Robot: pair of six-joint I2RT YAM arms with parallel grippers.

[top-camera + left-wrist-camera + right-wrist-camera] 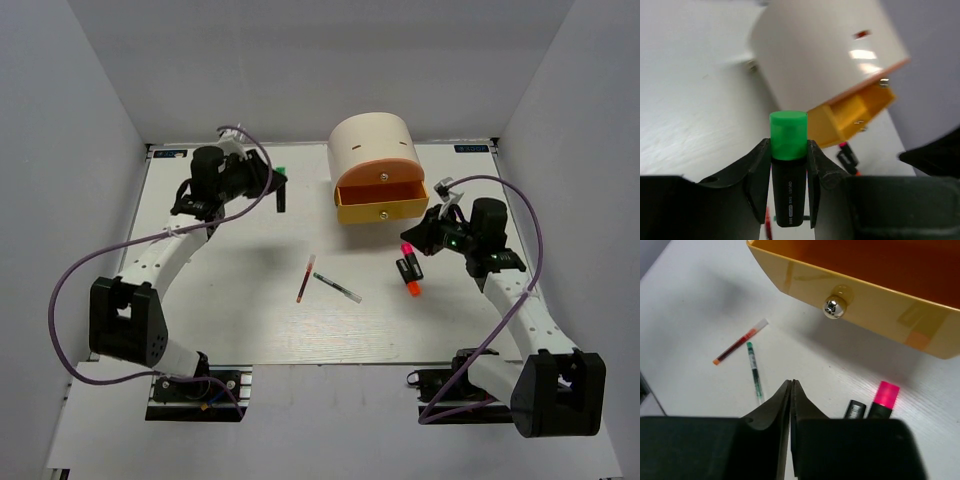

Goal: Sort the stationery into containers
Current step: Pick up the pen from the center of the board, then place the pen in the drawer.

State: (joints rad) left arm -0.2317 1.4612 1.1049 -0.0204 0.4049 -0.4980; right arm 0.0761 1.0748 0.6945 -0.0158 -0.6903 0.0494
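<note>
Pale grey walls enclose the white table [200, 320]. At its far side stands a cream half-cylinder organiser [375, 145] with its yellow drawer [380, 205] pulled open. Left of it, the left gripper's [788, 150] fingers clamp a stubby black highlighter [788, 195], its green cap apparently toward the far wall. The right gripper's [791, 390] fingers are pressed together, empty, beside the pink-capped highlighter [884, 396]. A thin red pen [306, 279] lies mid-table.

1. a white table [250, 335] with faint wood grain fills the middle
2. plain pale grey panels enclose it: a back wall [320, 60], a left wall [60, 150], a right wall [590, 150]
3. soft, even light leaves faint shadows on the tabletop
</note>
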